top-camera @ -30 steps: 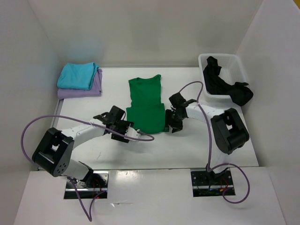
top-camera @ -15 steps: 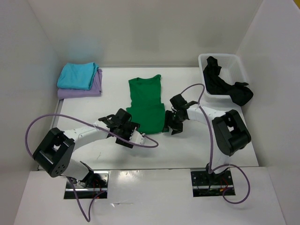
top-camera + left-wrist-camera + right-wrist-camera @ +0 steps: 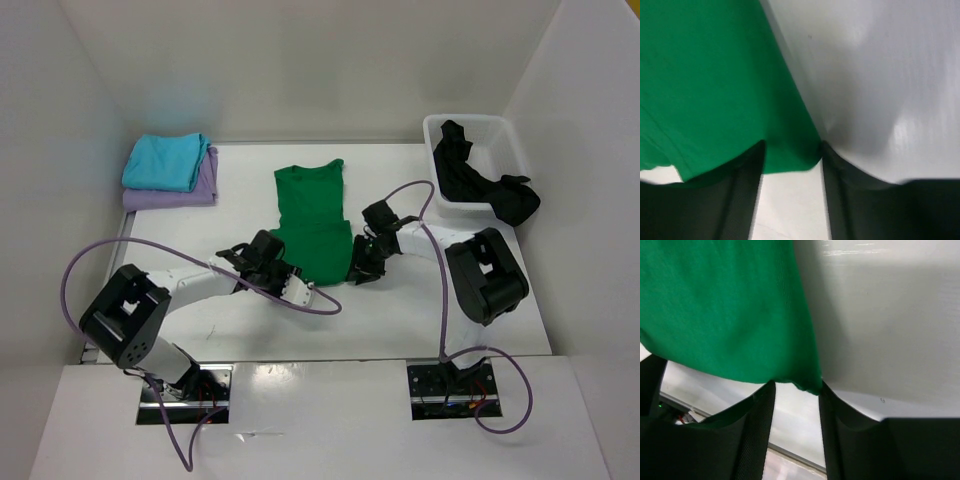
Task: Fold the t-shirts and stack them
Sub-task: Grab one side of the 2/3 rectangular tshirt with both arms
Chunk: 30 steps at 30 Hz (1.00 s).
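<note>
- Left gripper (image 3: 270, 254) sits low at the near-left corner of the green shirt (image 3: 312, 222). In the left wrist view its fingers (image 3: 740, 200) are spread, with the hem corner lying across the gap at their tips. Bare table (image 3: 190, 235) shows between them closer in. They are not closed on the cloth.
- Right gripper (image 3: 362, 264) sits low at the near-right corner of the same shirt. In the right wrist view its fingers (image 3: 754, 440) are spread, and the green corner dips into the gap at their tips. They are not clamped on it. Whether either finger touches the cloth cannot be told.
- Green shirt lies flat at mid-table between the two arms as a narrow, long shape, neckline toward the far wall and hem toward the grippers.
- Far left corner: turquoise shirt (image 3: 166, 160) is folded and lies on top of the lavender shirt (image 3: 172, 193), also folded. The lavender edge shows along the near and right sides.
- Far right corner: white bin (image 3: 478, 128) holds the black shirt (image 3: 462, 170), which is bunched, with part hanging over the bin's right rim.
</note>
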Each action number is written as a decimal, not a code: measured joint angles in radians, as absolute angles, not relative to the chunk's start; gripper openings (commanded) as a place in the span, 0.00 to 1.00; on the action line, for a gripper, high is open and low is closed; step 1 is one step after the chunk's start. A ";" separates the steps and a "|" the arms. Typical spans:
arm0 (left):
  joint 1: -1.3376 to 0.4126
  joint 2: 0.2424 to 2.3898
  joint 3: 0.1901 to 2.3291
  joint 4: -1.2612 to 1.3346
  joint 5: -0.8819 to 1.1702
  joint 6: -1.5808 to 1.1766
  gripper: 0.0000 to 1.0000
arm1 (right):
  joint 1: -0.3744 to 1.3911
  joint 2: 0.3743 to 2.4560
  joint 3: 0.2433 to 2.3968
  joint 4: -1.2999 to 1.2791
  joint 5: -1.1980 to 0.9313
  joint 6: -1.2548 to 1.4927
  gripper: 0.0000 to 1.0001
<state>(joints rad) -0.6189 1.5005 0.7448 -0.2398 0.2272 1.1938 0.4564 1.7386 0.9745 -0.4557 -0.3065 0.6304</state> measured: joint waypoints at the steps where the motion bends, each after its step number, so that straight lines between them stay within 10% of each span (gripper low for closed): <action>1: -0.619 1.507 0.746 -0.236 0.227 1.198 0.46 | 0.453 1.742 0.974 -0.455 -0.309 0.628 0.35; 9: -0.620 1.526 0.740 -0.220 0.224 1.202 0.00 | 0.442 1.757 0.974 -0.446 -0.310 0.627 0.10; 18: -0.620 1.526 0.746 -0.237 0.234 1.196 0.00 | 0.438 1.757 0.974 -0.445 -0.306 0.623 0.00; 20: -0.620 1.526 0.747 -0.242 0.235 1.190 0.15 | 0.438 1.755 0.974 -0.445 -0.302 0.623 0.00; 22: -0.620 1.525 0.748 -0.248 0.236 1.194 0.73 | 0.438 1.755 0.974 -0.445 -0.299 0.622 0.00; 30: -0.620 1.494 0.771 -0.350 0.248 1.229 0.75 | 0.438 1.754 0.973 -0.445 -0.298 0.620 0.00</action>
<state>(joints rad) -0.6201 1.4940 0.7708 -0.3496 0.2481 1.2293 0.4377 1.7542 0.9730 -0.4454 -0.2977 0.6197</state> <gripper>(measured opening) 0.752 0.011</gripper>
